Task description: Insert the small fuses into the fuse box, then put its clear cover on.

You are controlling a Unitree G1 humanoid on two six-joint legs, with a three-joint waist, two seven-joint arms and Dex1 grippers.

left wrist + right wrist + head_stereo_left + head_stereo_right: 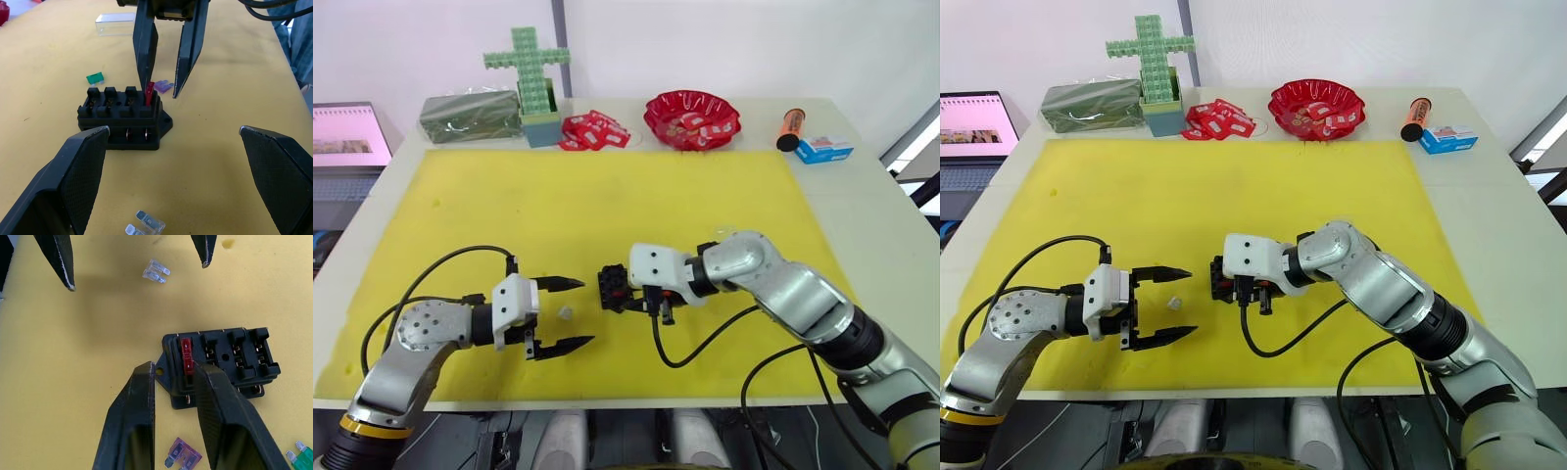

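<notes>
My right pincer (173, 369) stands narrowly parted over the red fuse (187, 360) seated in the fuse box (230, 360); my left pincer (570, 314) gapes wide at nine o'clock.

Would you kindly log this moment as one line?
right gripper: open over red fuse in fuse box | left gripper: open | clear cover: off

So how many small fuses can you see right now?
4: red fuse in the fuse box, purple and green beside it, pale grey near the left gripper.
</notes>
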